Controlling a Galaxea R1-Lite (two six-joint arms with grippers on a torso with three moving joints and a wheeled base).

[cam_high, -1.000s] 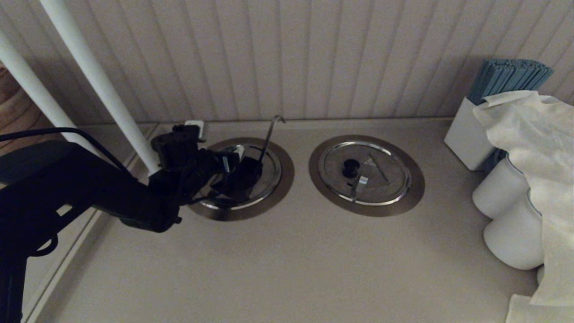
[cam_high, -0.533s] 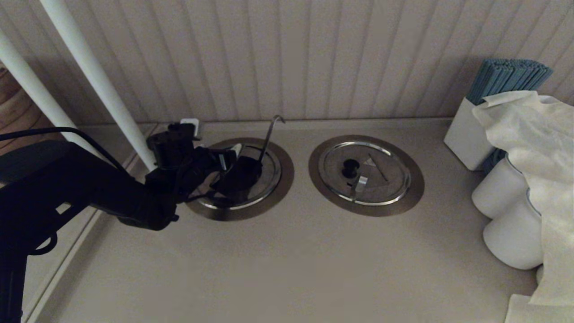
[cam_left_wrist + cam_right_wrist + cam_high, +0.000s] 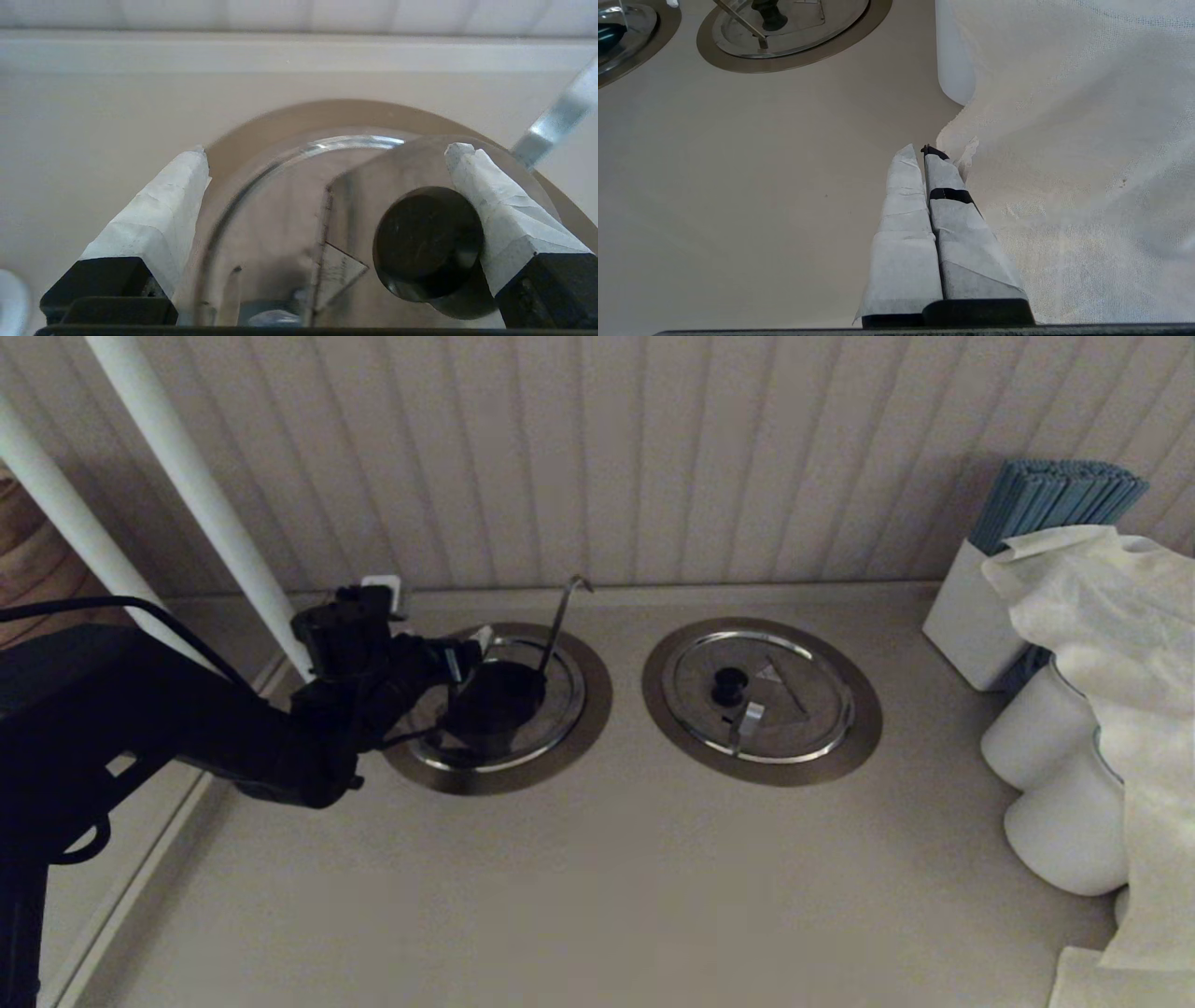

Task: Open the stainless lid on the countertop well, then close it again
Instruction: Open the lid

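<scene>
The stainless lid point(image 3: 560, 695) covers the left countertop well, whose brushed flange point(image 3: 590, 709) rings it; the thin hooked rod point(image 3: 558, 621) rises through it. My left gripper point(image 3: 471, 653) hovers low over the lid's left side. In the left wrist view the left gripper point(image 3: 329, 149) is open and holds nothing. The black knob point(image 3: 427, 242) lies just inside one finger point(image 3: 495, 205). The lid's knobbed half point(image 3: 369, 196) looks tilted up along the fold, and the rod point(image 3: 556, 121) shows beyond it. My right gripper point(image 3: 920, 150) is shut and empty above bare counter, next to a cloth.
A twin lidded well point(image 3: 761, 700) with a short tab sits right of it. White canisters point(image 3: 1036, 737), a draped cloth point(image 3: 1111, 616) and a box of blue sticks point(image 3: 1055, 499) crowd the right. Two white posts point(image 3: 196, 495) stand behind my left arm. A panelled wall closes the back.
My left arm has shifted slightly to the left, the gripper still over the lid. Lid, rod and right arm look unchanged.
</scene>
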